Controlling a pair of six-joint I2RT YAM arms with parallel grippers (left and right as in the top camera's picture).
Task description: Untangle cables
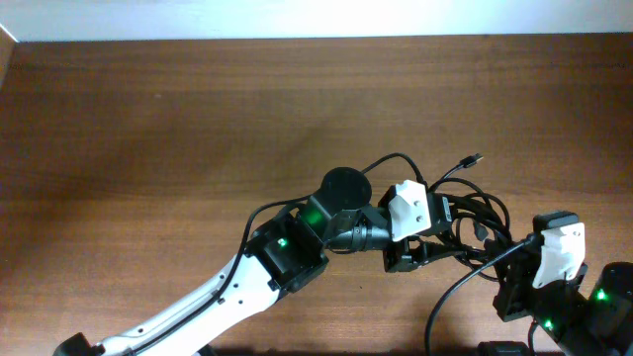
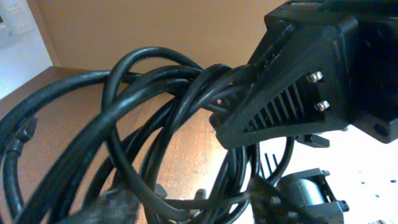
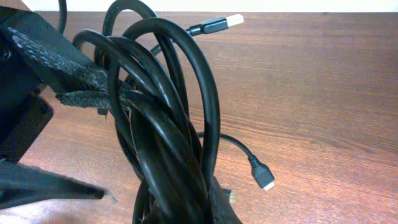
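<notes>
Cables (image 1: 475,222): one knotted bunch, front-right of table (image 1: 198,119), btwn both arms. Right gripper (image 3: 115,143) clamped tight on bunch. Left gripper (image 2: 245,158) approx half open w/ strands btwn jaws; gripped or not, can't tell. Step: getting 2nd hold, prob. Next: pinch one loop, pull apart slowly.

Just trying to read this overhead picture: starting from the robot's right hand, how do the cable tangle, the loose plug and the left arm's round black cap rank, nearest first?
From the right hand:
1. cable tangle, right beside it, just up-left.
2. loose plug, beyond the tangle, toward the far side.
3. round black cap, farthest, well off to the left.
</notes>
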